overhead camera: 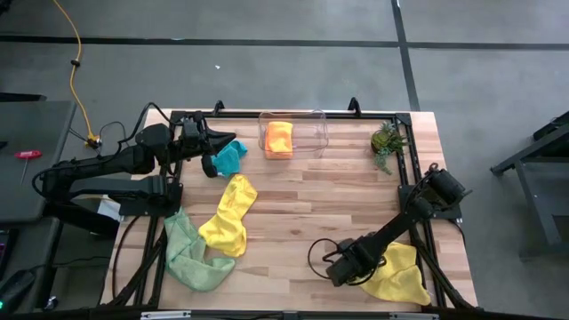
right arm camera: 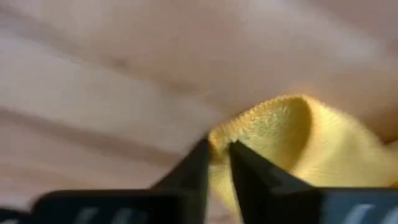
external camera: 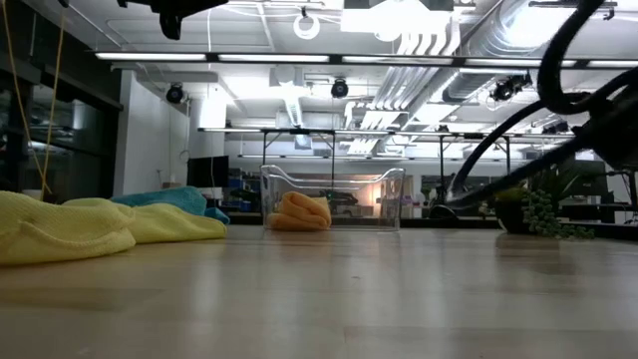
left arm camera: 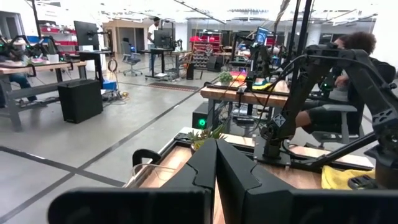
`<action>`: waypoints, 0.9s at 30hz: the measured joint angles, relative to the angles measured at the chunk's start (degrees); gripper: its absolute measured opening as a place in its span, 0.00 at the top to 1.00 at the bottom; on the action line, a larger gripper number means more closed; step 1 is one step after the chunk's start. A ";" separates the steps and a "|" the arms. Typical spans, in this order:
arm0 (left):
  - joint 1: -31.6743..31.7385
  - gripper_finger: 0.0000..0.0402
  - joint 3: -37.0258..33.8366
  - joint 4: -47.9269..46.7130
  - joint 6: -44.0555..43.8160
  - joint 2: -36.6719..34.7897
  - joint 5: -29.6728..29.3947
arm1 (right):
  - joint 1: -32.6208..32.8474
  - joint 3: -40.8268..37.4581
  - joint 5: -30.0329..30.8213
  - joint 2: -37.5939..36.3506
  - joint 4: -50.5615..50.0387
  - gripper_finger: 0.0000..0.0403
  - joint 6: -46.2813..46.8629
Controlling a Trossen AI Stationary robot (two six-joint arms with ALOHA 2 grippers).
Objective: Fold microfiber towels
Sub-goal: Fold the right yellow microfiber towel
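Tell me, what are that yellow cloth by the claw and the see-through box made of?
Yellow towel: soft, matte, fuzzy fabric with a stitched hem, likely microfiber; the right gripper pinches its edge. Bin holding the orange towel: clear, glossy, rigid walls, probably plastic.

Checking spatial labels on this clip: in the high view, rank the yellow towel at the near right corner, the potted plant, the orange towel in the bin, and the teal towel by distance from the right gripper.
1. Yellow towel, right at the right gripper, near right corner.
2. Potted plant, far right edge.
3. Orange towel, inside the clear bin, far middle.
4. Teal towel, far left, by the left gripper.
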 joint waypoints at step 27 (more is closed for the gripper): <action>-0.19 1.00 0.04 -3.03 -10.19 1.38 -0.97 | -41.80 -0.14 18.85 -17.03 29.96 1.00 -52.24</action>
